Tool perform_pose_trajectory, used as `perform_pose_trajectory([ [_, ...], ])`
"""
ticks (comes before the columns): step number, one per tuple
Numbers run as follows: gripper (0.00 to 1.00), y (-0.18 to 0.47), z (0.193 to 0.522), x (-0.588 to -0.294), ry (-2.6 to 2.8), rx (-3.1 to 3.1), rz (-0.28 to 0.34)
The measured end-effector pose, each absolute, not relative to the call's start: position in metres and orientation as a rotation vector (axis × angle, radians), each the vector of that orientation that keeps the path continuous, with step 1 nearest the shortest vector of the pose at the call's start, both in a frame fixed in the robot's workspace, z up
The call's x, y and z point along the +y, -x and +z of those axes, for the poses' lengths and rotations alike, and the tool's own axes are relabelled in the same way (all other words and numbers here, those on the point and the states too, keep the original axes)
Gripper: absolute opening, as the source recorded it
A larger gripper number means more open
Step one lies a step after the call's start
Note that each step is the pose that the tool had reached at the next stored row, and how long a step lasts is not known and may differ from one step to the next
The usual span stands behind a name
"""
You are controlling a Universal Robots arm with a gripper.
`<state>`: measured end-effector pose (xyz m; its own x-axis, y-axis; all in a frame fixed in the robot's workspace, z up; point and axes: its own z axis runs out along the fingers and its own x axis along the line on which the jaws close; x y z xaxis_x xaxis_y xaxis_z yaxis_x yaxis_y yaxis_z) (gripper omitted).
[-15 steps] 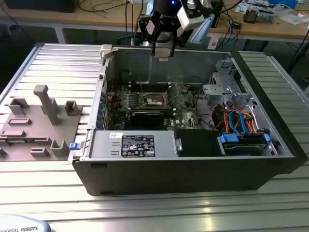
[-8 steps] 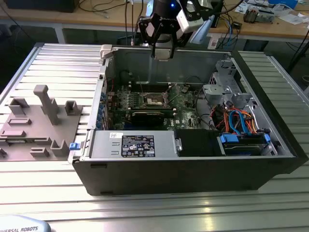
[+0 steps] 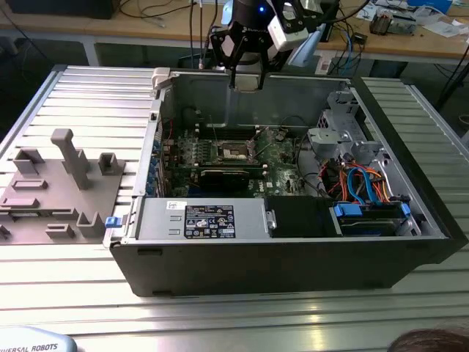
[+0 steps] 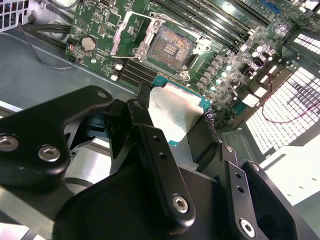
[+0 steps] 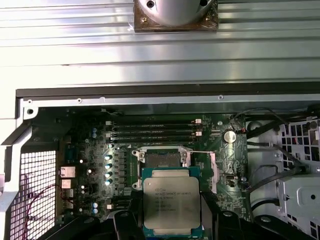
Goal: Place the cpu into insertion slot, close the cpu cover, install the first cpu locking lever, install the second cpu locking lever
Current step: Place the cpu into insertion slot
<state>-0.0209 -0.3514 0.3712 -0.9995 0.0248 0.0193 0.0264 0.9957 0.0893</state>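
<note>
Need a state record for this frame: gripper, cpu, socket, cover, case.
gripper: shut on the cpu, above the motherboard
cpu: gripped at opposite edges, metal top showing, not yet in the socket
socket: empty, contacts exposed
cpu cover: appears swung open beside the socket
case: lying open on its side

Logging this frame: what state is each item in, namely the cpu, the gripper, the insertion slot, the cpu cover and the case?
cpu: held in the air, not seated in the insertion slot.
gripper: shut on the cpu.
insertion slot: empty, contacts exposed.
cpu cover: swung open, off the slot.
computer case: lying on its side, open on top.
</note>
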Motion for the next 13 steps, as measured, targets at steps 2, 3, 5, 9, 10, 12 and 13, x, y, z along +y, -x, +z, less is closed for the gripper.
perform_pose_trajectory([
  [2,0.55,0.0209,0.3707,-0.3514,0.040,-3.120,-0.140],
  [3,0.55,0.0209,0.3705,-0.3514,0.040,-3.120,-0.140],
  [5,0.55,0.0209,0.3703,-0.3514,0.040,-3.120,-0.140],
  [9,0.55,0.0209,0.3694,-0.3514,0.040,-3.120,-0.140],
  [10,0.55,0.0209,0.3691,-0.3514,0.040,-3.120,-0.140],
  [12,0.55,0.0209,0.3685,-0.3514,0.040,-3.120,-0.140],
  [13,0.55,0.0209,0.3679,-0.3514,0.040,-3.120,-0.140],
])
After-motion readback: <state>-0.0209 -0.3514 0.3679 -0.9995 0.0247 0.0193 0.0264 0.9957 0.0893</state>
